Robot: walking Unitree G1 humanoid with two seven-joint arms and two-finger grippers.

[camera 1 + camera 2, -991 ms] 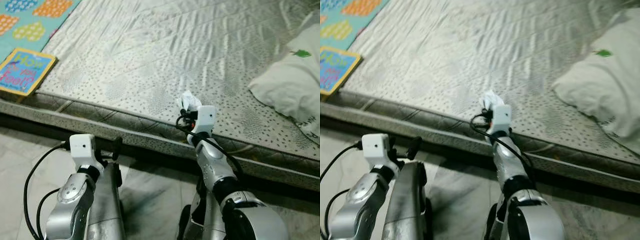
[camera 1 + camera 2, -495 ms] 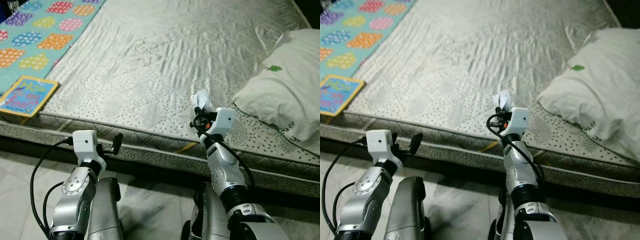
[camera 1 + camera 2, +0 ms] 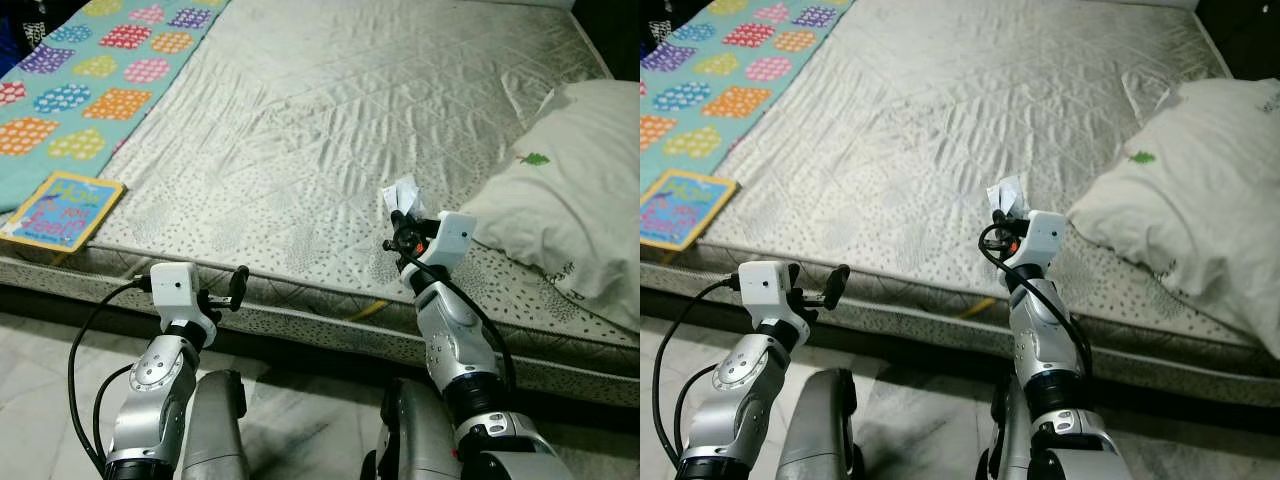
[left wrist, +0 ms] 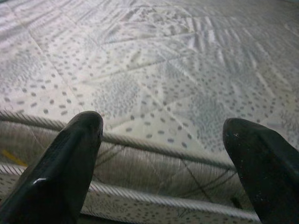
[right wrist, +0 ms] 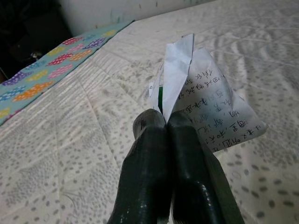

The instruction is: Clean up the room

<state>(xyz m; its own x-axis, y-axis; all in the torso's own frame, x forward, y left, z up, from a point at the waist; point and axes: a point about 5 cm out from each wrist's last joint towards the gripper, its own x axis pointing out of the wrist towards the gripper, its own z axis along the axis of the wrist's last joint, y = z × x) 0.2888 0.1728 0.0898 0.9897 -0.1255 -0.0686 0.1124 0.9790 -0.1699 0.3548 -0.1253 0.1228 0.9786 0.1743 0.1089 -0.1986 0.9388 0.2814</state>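
**Paper pinched, bed ahead**

Nearest the camera, the two silver arms rise over the tiled floor (image 3: 40,350) at the bed's near edge. The left tool (image 3: 238,284) is empty, its fingers (image 4: 60,172) spread wide apart and aimed at the mattress (image 3: 330,120) side, touching nothing. The right tool (image 5: 170,128) is pressed fully together on a folded paper (image 5: 196,98) with handwriting, holding it up just above the mattress edge.

The grip looks thin: the fingers catch only the lower fold, so I judge a quick swing or a brush against the bed could pull the sheet loose and drop it onto the mattress or the floor. The sheet is limp, so it may flop and cover the wrist camera's line of sight. The right arm's cable loops close to the tool and could snag in a wide turn.

Farther out, a book (image 3: 62,208) lies at the bed's left corner, just beside a patterned blanket (image 3: 90,90) that runs along the left side. A pillow (image 3: 570,200) rests on the right, well apart from the paper.

No bin or other drop-off place can be made out, so where the paper should go is unclear. The pillow and blanket are cut by the frame edges, the paper's text is too small to read, and something green behind its fold cannot be identified.
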